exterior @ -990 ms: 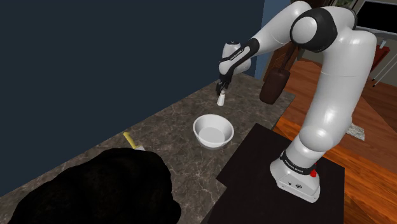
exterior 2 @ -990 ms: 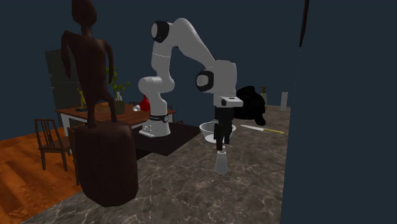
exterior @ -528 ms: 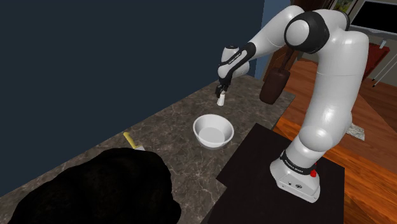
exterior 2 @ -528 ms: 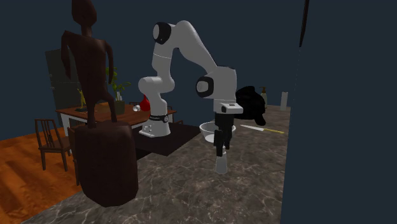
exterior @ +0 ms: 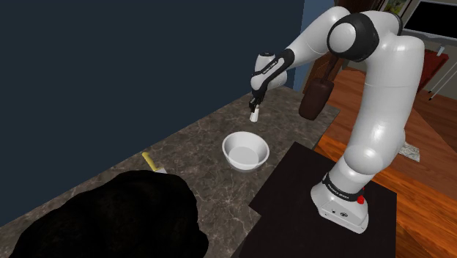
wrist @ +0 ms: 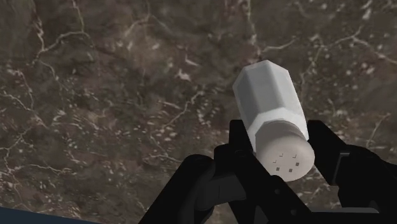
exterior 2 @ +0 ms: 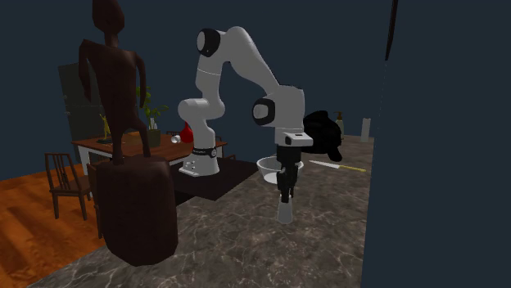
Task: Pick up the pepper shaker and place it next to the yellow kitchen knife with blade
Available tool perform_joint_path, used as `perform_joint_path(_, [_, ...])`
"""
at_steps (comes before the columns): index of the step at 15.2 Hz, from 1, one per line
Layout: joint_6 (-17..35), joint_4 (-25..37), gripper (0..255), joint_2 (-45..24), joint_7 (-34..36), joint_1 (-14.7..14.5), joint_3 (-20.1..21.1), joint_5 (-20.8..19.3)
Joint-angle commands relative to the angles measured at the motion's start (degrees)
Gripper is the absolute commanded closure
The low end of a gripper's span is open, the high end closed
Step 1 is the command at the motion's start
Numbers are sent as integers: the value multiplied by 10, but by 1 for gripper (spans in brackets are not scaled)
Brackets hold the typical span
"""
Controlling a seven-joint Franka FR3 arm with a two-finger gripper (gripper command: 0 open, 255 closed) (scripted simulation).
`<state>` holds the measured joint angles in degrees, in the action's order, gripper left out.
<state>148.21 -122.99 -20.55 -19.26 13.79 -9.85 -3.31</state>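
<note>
White pepper shaker clasped between fingers, standing on marbled counter; unchanged since half-second ago.

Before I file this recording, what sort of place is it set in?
Likely a home kitchen: a dark marbled counter carrying a white bowl and a shaker, with wooden flooring and a dining table beyond.

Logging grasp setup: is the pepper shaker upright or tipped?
Upright: the pepper shaker stands on its base on the counter, its holed top up inside the gripper.
</note>
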Motion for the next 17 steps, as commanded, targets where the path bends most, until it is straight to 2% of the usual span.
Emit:
perform_joint_path(1, [0, 0, 255, 0, 0, 0, 0, 0])
perform_joint_path(6, [0, 0, 255, 0, 0, 0, 0, 0])
perform_joint_path(17, [-72, 10, 255, 63, 1, -5, -5, -9])
